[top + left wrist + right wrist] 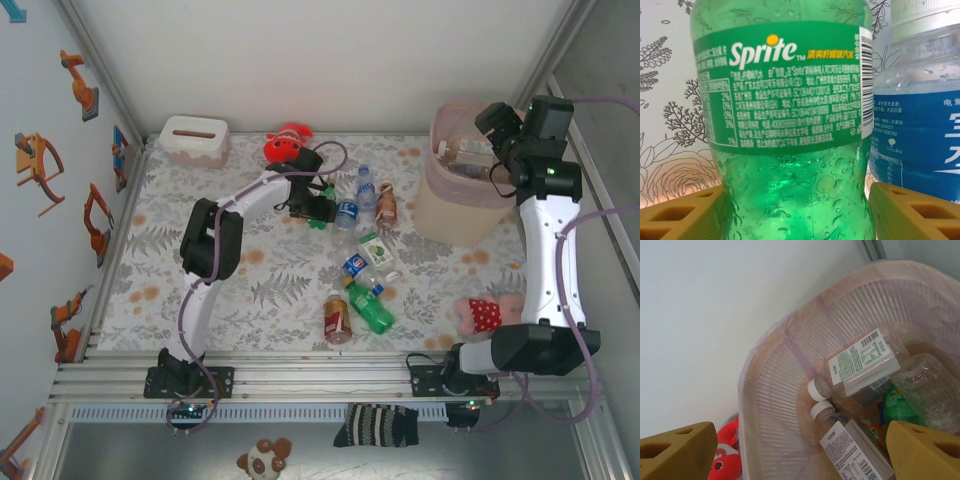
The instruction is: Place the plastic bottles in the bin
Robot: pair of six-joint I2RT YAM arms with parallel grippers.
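– Across the surface (200,290) (the one with the leaf print), what is the biggest thing?
– The bin (440,215), pale pink, standing at the far right corner. Bottles (860,360) lie inside it: two clear ones with white caps, and something green beneath them.
– And the arms?
– The right pincer (801,450) hangs over the bin's mouth, spread wide, with nothing between its fingers. The left pincer (800,212) is low over the middle of the surface, nearer the far edge, with a green Sprite bottle (790,100) between its fingers. Each finger lies right against a side of that bottle; whether it is actually pinching, I cannot tell.
– Anything next to that bottle?
– A blue-labelled bottle (920,130), clear, just beside it.
– The rest?
– Loose bottles (365,300) lie scattered from the middle toward the near edge. A red plush toy (285,145) sits by the far edge.
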